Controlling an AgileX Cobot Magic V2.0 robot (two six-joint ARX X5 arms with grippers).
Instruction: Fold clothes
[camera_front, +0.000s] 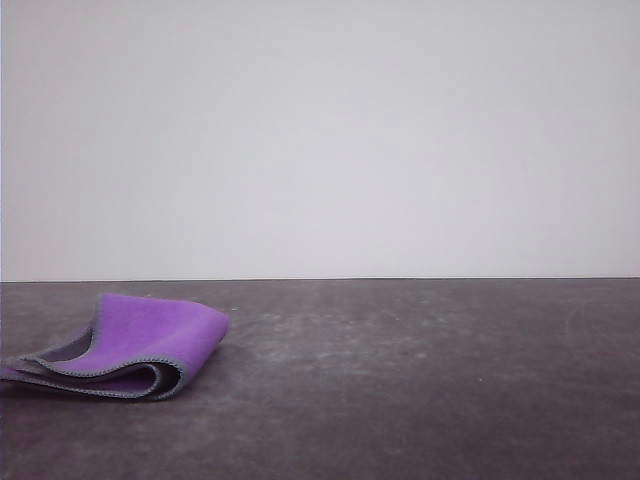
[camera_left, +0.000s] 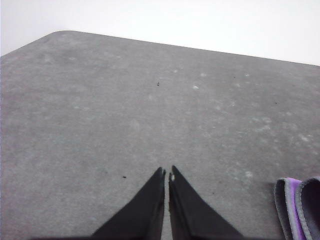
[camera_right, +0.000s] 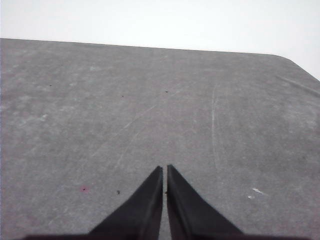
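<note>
Both end effectors, left (camera_left: 167, 173) and right (camera_right: 164, 169), clenched empty; soft purple cloth (camera_front: 130, 350) lies folded on scuffed grey table (camera_front: 420, 380).

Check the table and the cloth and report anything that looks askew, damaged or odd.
The folded cloth sits loosely: its purple top layer bulges up and the grey-edged layers gape open at the front instead of lying flat. The table is scuffed with pale marks. Both the left gripper and right gripper have their jaws closed on nothing.

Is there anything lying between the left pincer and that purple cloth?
No. In the left wrist view, bare grey table separates the left pincer from the cloth; only faint specks mark it.
</note>
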